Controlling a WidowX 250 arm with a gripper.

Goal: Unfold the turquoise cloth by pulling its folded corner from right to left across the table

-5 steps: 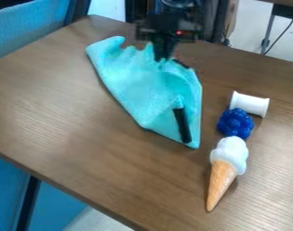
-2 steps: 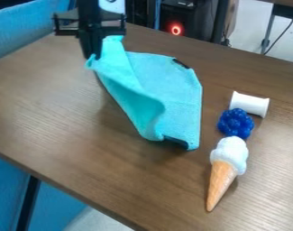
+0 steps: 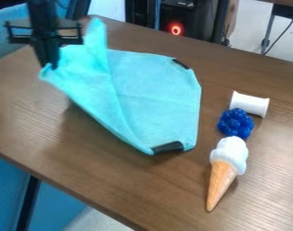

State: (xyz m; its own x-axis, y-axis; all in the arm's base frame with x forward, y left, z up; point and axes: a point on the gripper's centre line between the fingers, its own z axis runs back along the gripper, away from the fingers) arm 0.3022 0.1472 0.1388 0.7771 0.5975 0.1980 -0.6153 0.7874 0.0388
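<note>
You look down at a slant from above the counter (image 3: 124,180), facing across it toward its far edge, which runs obliquely down to your right, with the pale floor (image 3: 248,31) beyond. You sit fairly near, so the frame crops the counter at left, right and bottom; your height seems moderate, though that is hard to judge.

Gripper (image 3: 49,66) upper left, jaws closed

Black box (image 3: 194,22) behind the desk (image 3: 136,180): pale marks near its top, too small to read.
Cloth (image 3: 154,94), white spool (image 3: 249,104), blue berries (image 3: 235,123), ice cream cone (image 3: 221,180): no readable text, labels, numbers or signs.
</note>
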